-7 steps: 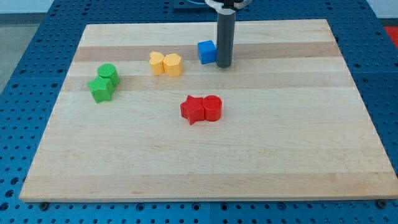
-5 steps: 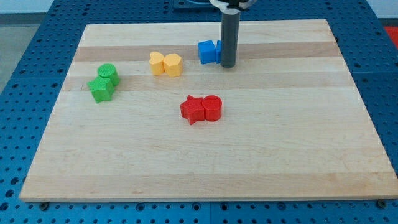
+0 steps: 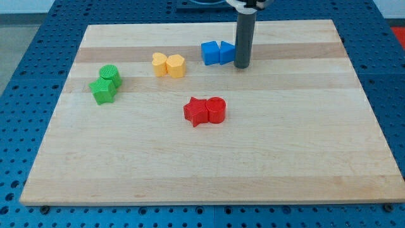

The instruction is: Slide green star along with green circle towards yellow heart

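The wooden bench (image 3: pixel 209 158) fills most of the view, lying on a blue perforated surface (image 3: pixel 25 38). The dark rod (image 3: pixel 243 38) comes down from the view's top; my tip (image 3: pixel 242 66) rests on the bench just right of 2 blue blocks (image 3: pixel 216 52) — it is a plain rod end, with nothing to spread or pinch. Below, near the middle, a red star (image 3: pixel 195 112) touches a red cylinder (image 3: pixel 216 109). Left of the blue pair, the yellow heart (image 3: pixel 176 66) sits against another yellow block (image 3: pixel 159 64). Far at the view's left, the green star (image 3: pixel 102 91) touches the green circle (image 3: pixel 111 75) — both well apart from my tip.
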